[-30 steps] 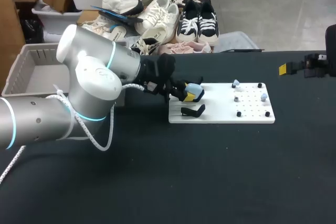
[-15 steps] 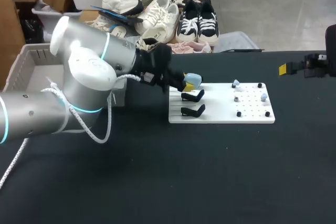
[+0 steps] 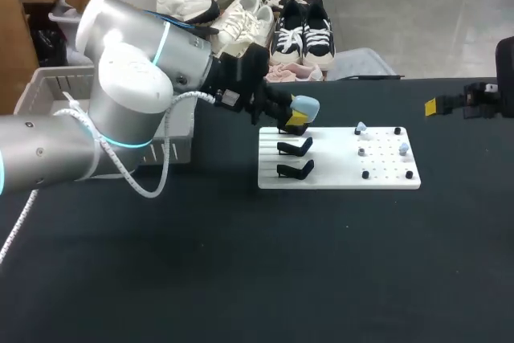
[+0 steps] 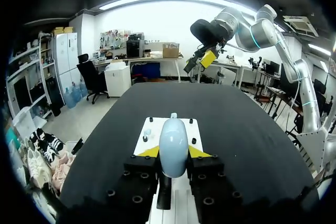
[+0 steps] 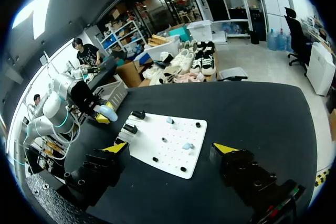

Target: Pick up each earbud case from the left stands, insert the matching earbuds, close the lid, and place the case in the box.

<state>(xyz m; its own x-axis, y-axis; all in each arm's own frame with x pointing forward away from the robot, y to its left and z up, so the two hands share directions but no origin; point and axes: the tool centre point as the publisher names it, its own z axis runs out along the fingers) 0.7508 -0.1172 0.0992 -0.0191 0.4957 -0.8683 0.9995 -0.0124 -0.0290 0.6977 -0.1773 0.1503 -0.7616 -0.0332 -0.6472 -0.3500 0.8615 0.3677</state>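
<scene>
Left tool [image 4: 173, 153] clamps earbud case [image 4: 173, 139] from both sides

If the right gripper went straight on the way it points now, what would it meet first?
Probably the white board ahead of the right gripper; depth is unclear, so it might touch the black table first.

A black-topped bench [image 3: 321, 263] carries a white rectangular board [image 3: 337, 176], lying flat near the far edge and somewhat right of the middle, its long sides parallel to that edge. Rows of small holes dot the board's right half. Short black pegs [image 3: 365, 174] stand upright there: two along the board's near edge, well apart, and one at its far right corner. The bench's surface is dark and matte.
</scene>
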